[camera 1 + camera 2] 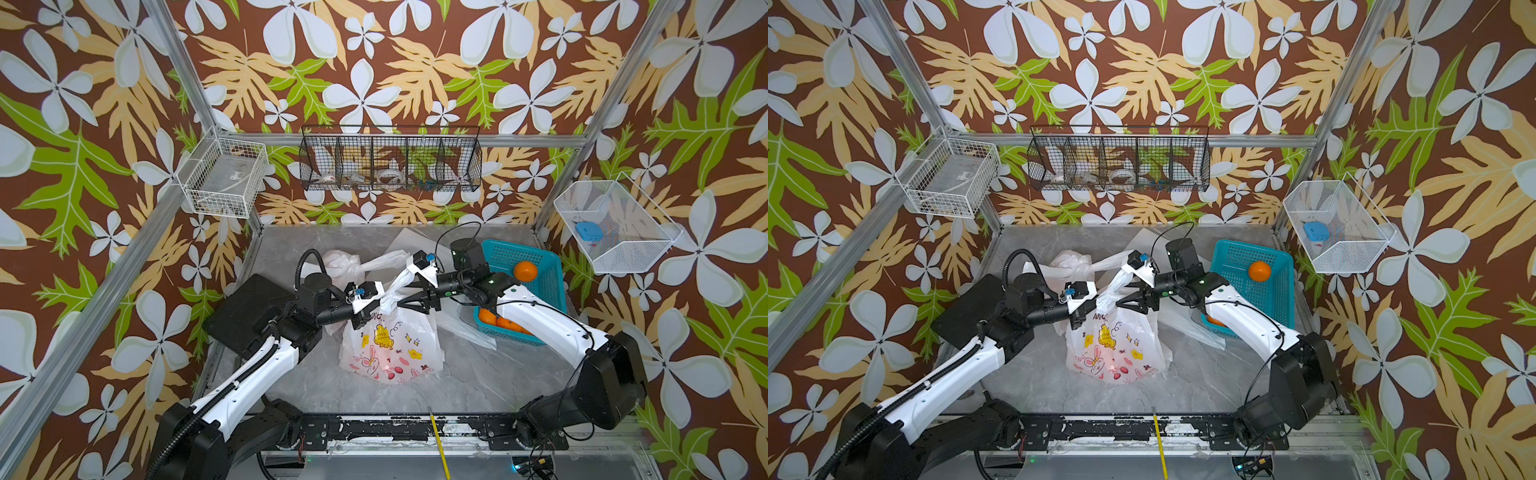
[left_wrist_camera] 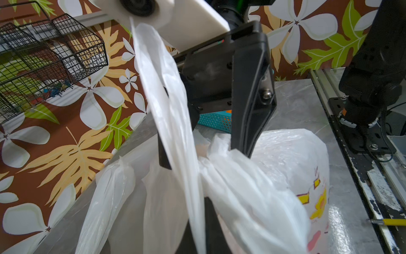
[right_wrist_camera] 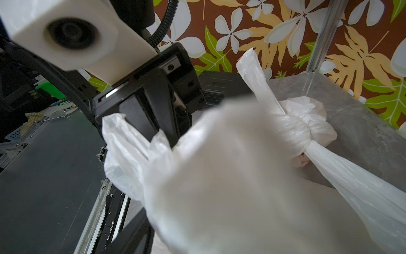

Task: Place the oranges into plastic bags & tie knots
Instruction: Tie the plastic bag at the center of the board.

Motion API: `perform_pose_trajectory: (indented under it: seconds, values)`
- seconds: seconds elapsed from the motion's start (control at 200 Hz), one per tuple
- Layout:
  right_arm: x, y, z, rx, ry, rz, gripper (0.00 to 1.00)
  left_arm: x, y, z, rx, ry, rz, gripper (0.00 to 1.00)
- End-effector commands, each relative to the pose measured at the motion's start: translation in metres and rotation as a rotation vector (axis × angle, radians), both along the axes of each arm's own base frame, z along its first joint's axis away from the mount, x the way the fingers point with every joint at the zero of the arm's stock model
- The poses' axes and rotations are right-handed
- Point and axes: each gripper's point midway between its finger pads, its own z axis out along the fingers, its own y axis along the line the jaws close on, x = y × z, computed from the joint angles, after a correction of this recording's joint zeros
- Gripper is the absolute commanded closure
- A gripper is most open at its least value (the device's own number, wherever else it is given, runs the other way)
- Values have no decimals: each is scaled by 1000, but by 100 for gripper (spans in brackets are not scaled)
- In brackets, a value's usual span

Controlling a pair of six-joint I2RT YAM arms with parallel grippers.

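A plastic bag (image 1: 390,349) printed with cartoons stands mid-table, in both top views (image 1: 1113,349). My left gripper (image 1: 380,309) is shut on one of its white handle strips (image 2: 175,123), which runs up from between the fingers. Facing it, my right gripper (image 1: 401,296) is open, its fingers (image 2: 248,99) spread either side of the bunched bag top. A second plastic bag (image 1: 343,264) lies behind, closed by a knot (image 3: 296,129). One orange (image 1: 525,271) sits in the teal basket, and others (image 1: 496,321) show under my right arm. Blurred plastic hides my right fingertips in the right wrist view.
The teal perforated basket (image 1: 540,257) stands at the right rear. A flat translucent bag (image 1: 465,328) lies beside it under my right arm. A black pad (image 1: 245,316) lies at the table's left. A yellow-handled tool (image 1: 438,440) rests on the front rail. Wire baskets (image 1: 390,160) hang on the walls.
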Motion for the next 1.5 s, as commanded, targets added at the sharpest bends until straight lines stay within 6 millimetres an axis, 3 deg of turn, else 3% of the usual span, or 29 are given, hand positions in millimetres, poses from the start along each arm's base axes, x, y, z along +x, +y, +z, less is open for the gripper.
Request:
perform_pose_trajectory:
  seconds: [0.0,0.14,0.24,0.325,0.5,0.711,1.051,1.196,1.431,1.496]
  values:
    - [0,4,8,31,-6,23,30,-4,-4,5,2,-46,-45,100]
    - [1,8,16,51,-15,43,30,-3,-6,5,1,-41,-57,100]
    - [-1,12,18,55,-17,58,38,-2,-7,6,2,-36,-60,100]
    - [-4,13,17,58,-10,73,56,-1,-8,5,3,-20,-59,100]
    - [-5,9,14,45,-22,56,100,2,-6,-1,16,24,-31,79]
    - [-4,6,16,36,-40,31,100,-3,-4,-4,7,42,-35,54]
    - [0,6,11,22,-40,13,100,-9,-14,31,-131,38,-106,42]
    - [1,5,12,19,-50,5,100,-8,-14,36,-140,34,-96,49]
    - [0,4,12,14,-56,-3,100,0,-12,31,-110,41,-57,86]
    - [-1,3,13,14,-59,-3,94,4,-11,30,-104,45,-38,95]
